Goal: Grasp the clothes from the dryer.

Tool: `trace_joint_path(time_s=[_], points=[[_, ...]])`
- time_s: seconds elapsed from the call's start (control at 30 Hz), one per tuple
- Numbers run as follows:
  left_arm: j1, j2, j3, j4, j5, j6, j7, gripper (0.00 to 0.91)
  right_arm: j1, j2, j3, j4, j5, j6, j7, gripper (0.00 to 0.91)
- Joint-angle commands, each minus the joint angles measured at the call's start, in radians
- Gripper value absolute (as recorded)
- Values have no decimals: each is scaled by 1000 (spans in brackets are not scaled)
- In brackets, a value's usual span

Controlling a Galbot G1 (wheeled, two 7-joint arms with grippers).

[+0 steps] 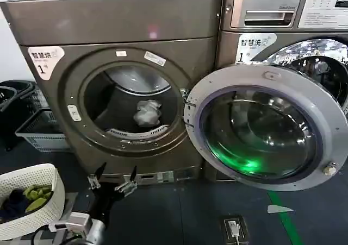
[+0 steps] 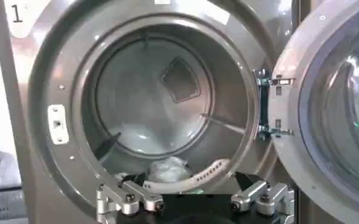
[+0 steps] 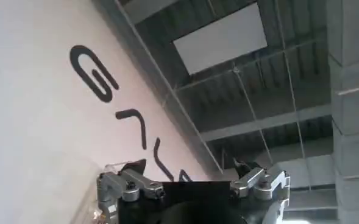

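The bronze-brown dryer (image 1: pixel 109 27) stands ahead with its porthole door (image 1: pixel 261 126) swung open to the right. A pale bundle of clothes (image 1: pixel 147 113) lies at the bottom of the dark drum, seen also as clothes (image 2: pixel 167 169) just behind the drum lip in the left wrist view. My left gripper (image 1: pixel 113 177) hangs open low in front of the dryer's base, below the opening, with nothing between its fingers. My left gripper (image 2: pixel 194 182) faces the drum. My right gripper (image 3: pixel 191 173) is open, pointed up at a wall and ceiling.
A white basket (image 1: pixel 32 201) holding green and dark cloth sits on the floor at the left. Dark and grey crates (image 1: pixel 32 120) stand behind it. An LG machine (image 1: pixel 288 17) with a chrome drum is to the right. The open door juts toward me.
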Motion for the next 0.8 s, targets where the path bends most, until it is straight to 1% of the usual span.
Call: trace_joint_path(time_s=[0.03,0.3,0.53,0.8], points=[[0,2,2,0,0,-1,1,907,-2,2,4,2,4,-1,0,907],[-2,2,-1,-6,-3,0,1,907,-4,1,17,6,23,-17,-12,907],[-6,-3,-3,-5,-4,0,3,907,-3,-11,35,16,89,-47,-13,907],[-14,-10,-3,-4,-4,1,6,907,-4,-12,45,14,96,-57,-17,907]])
